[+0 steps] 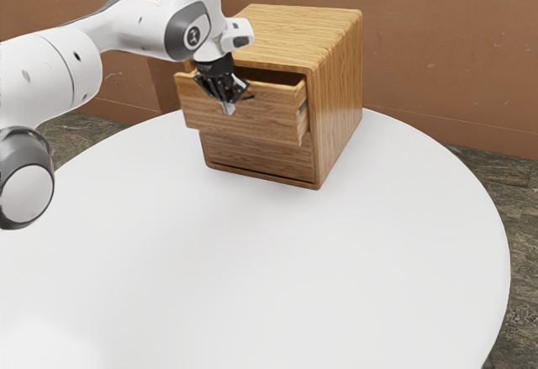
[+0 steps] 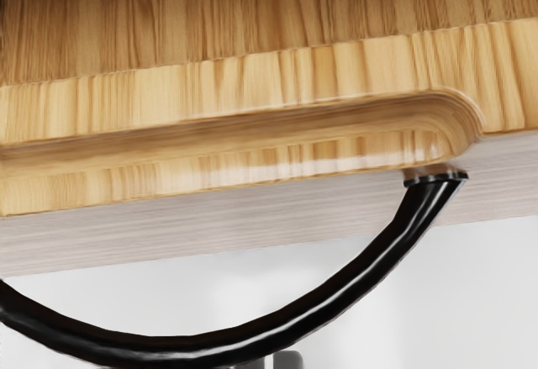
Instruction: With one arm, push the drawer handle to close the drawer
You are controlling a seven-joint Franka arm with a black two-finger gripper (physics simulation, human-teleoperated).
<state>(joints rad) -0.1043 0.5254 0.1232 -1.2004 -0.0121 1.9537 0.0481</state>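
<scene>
In the exterior view my gripper [image 1: 228,108] points down in front of the upper drawer [image 1: 261,123], its fingers together. The drawer stands pulled out of the wooden cabinet [image 1: 337,92], with a dark gap above its front. A bit of the black handle [image 1: 248,97] shows beside the fingers. The wrist view has the curved black handle [image 2: 336,297] arching out from the drawer front [image 2: 277,167]. Grey fingertips of the gripper [image 2: 270,361] peek out at the handle's outer side; whether they touch it I cannot tell.
A round white table [image 1: 277,268] carries the cabinet near its far edge. Beneath the open drawer is a lower drawer front [image 1: 261,155], flush with the cabinet. A brown wall [image 1: 437,58] rises behind.
</scene>
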